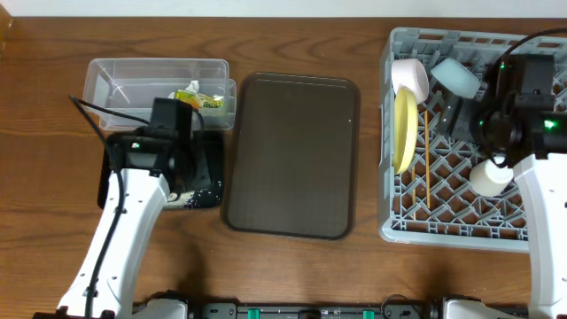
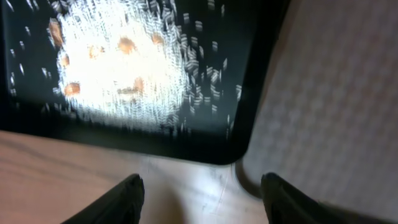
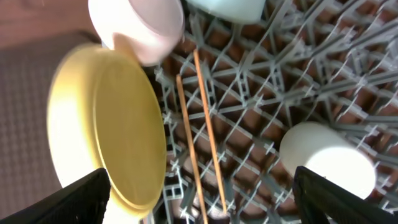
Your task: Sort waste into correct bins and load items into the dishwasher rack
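The grey dishwasher rack [image 1: 443, 226] at right holds the yellow plate [image 1: 404, 133] on edge, the white bowl [image 1: 410, 77], the light blue bowl [image 1: 455, 75], the white cup [image 1: 490, 176] and the chopsticks [image 1: 427, 155]. They also show in the right wrist view: plate [image 3: 118, 124], white bowl [image 3: 140, 25], chopsticks [image 3: 202, 124], cup [image 3: 326, 158]. My right gripper [image 3: 202, 199] is open and empty above the rack. The black tray [image 1: 208, 168] holds rice scraps [image 2: 124, 62]. My left gripper [image 2: 202, 196] is open over the tray's corner. The snack wrapper [image 1: 191, 98] lies in the clear container [image 1: 133, 75].
The large dark brown serving tray [image 1: 292, 155] lies between the bins and the rack; its textured surface fills the right of the left wrist view [image 2: 336, 93]. The wooden table [image 1: 292, 266] surrounds everything.
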### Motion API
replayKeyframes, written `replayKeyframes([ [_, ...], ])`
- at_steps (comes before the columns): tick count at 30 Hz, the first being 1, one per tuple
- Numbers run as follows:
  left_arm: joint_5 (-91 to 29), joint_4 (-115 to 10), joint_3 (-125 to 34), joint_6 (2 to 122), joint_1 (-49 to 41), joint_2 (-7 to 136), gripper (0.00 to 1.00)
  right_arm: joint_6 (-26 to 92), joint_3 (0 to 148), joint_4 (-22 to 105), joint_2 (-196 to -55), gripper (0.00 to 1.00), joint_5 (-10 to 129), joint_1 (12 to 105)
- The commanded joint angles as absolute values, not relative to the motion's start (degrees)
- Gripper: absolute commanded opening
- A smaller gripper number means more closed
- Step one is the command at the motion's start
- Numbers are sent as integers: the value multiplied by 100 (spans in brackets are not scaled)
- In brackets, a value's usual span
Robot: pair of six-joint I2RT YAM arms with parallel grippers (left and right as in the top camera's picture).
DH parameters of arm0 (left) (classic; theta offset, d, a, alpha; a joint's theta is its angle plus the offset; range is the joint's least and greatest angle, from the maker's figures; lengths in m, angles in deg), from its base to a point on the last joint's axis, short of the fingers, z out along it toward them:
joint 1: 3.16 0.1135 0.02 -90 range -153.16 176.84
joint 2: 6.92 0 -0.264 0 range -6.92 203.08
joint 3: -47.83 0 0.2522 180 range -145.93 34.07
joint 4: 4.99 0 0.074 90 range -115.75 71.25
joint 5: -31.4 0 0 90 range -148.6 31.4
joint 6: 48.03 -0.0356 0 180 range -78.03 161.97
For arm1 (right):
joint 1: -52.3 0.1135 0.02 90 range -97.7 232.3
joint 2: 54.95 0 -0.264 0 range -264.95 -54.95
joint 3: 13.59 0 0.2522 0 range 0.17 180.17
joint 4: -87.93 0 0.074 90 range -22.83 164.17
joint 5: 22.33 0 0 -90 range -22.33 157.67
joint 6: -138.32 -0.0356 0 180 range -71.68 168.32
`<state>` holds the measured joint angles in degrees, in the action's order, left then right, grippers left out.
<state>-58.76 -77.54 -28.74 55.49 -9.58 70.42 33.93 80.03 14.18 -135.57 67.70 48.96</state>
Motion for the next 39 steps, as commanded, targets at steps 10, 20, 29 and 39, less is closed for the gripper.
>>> replayKeyframes([
  [10,-5972,-7079,-1700,5624,-1902,4769,63,3465,5211,2745,-11157,99,6547,4905],
  [20,-6077,-6882,-1062,5617,-1926,3121,89,3467,4092,2706,-9035,99,6783,4905],
  [29,-6077,-6884,-1062,5617,-1926,3119,90,3467,4092,1853,-8945,99,6783,4905],
  [39,-6077,-6884,-1062,5619,-1926,3119,95,3467,4092,1722,-8945,99,6783,4905],
])
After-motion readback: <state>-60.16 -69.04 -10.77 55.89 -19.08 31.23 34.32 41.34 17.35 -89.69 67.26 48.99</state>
